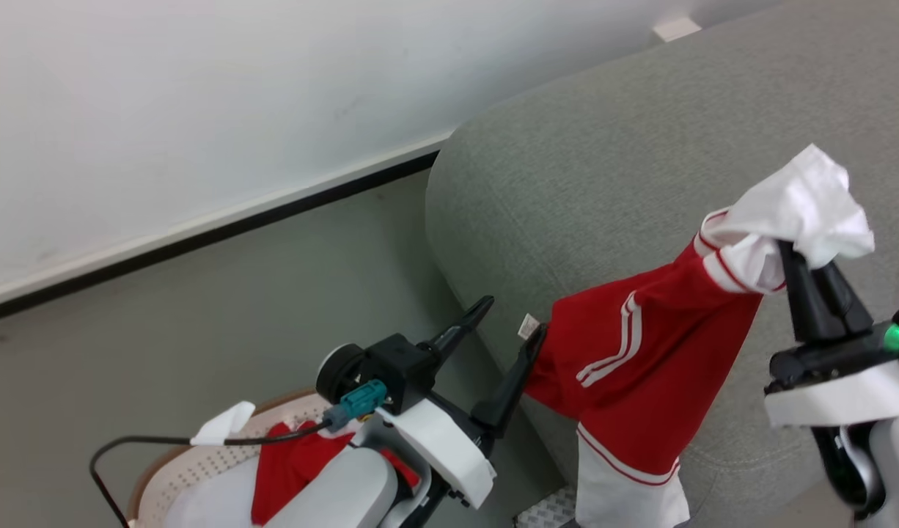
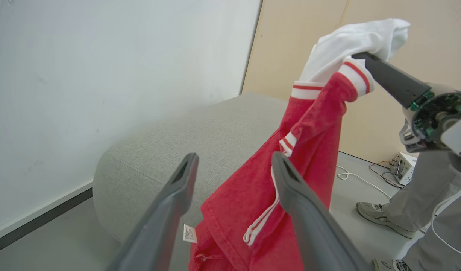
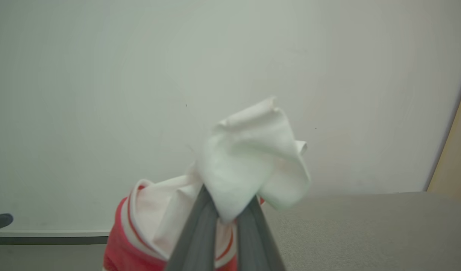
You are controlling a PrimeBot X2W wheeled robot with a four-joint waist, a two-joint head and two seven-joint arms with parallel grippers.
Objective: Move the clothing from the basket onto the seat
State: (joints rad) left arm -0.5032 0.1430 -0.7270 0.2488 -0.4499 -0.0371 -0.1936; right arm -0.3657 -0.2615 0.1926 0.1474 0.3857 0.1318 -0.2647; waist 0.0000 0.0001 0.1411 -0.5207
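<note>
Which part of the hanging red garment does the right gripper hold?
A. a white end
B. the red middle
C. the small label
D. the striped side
A: the right gripper is shut on a white end of the garment, and the red part hangs below it.

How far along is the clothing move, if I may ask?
Done: nothing laid on the seat yet. In hand: the right gripper is shut on one red garment, hanging by the seat; the left gripper is open next to it. Left: lay it down, then fetch the red clothing in the basket.
</note>
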